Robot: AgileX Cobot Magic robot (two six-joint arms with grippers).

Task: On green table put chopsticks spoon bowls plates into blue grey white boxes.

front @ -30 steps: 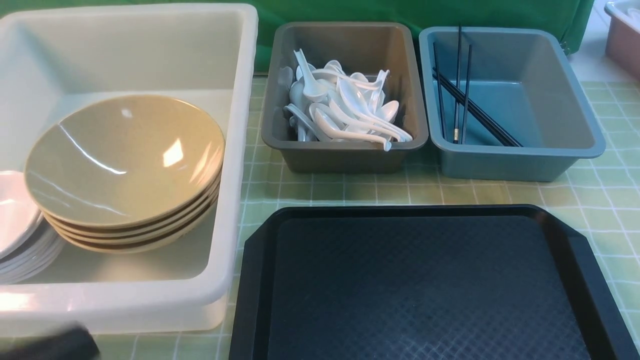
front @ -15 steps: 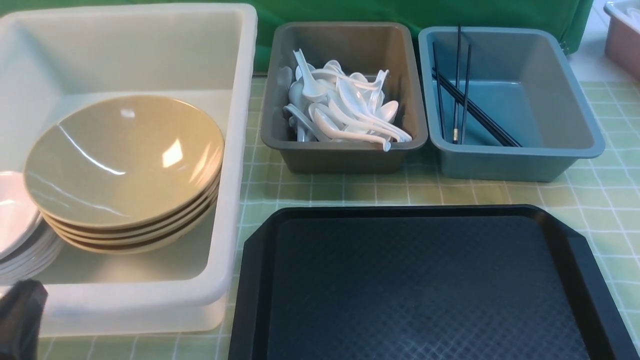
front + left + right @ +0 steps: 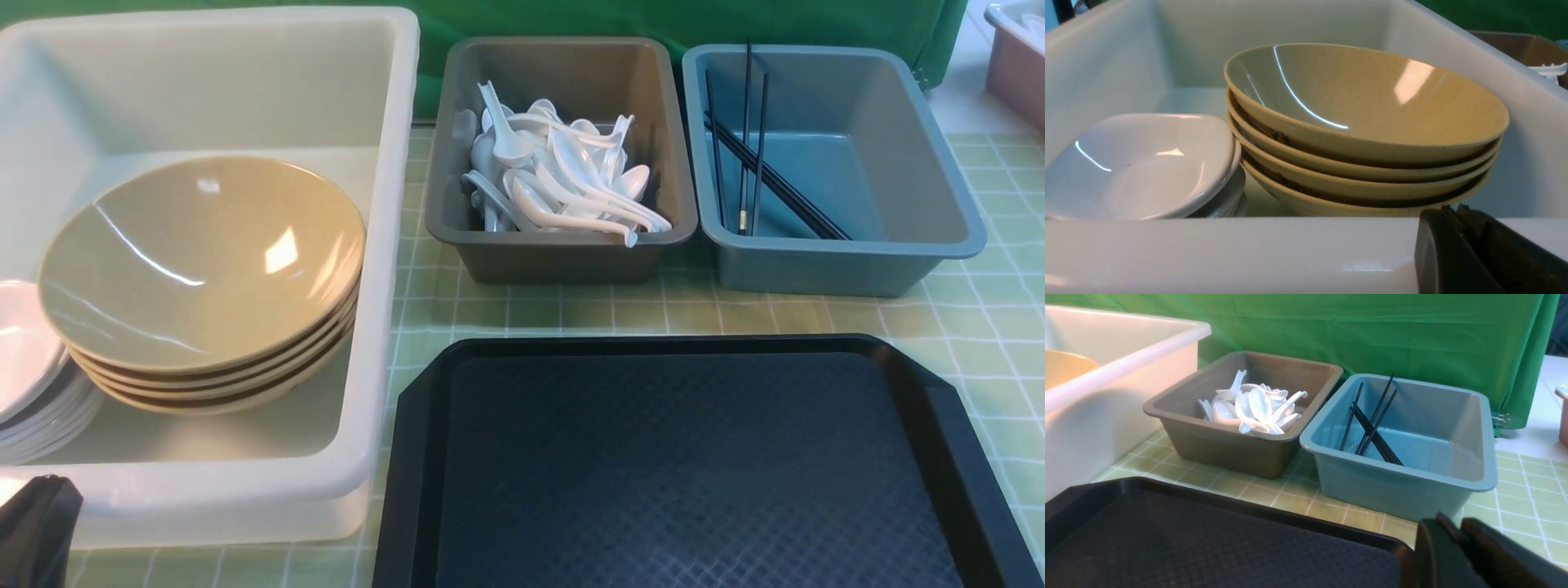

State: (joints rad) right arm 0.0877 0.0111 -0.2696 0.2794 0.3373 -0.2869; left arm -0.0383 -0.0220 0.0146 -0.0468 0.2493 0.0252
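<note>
We see tan bowls (image 3: 200, 269) stacked in the white box (image 3: 384, 245) far left, white plates (image 3: 28, 359) beside them; spoons (image 3: 563, 184) in grey box (image 3: 563, 253); chopsticks (image 3: 755, 163) in blue box (image 3: 849, 261); black tray (image 3: 694, 465) near; left gripper (image 3: 1470, 245) clenched, empty; right gripper (image 3: 1457, 543) nearly closed, empty.

Left: large white plastic box (image 3: 384, 245) holding stacked tan bowls (image 3: 204, 269).
Middle: grey box (image 3: 563, 257) of white spoons (image 3: 563, 188).
Right: blue box (image 3: 833, 265) with black chopsticks (image 3: 755, 175).
Front: black tray (image 3: 694, 465).

Black tray (image 3: 694, 465), green backdrop cloth (image 3: 678, 20)
</note>
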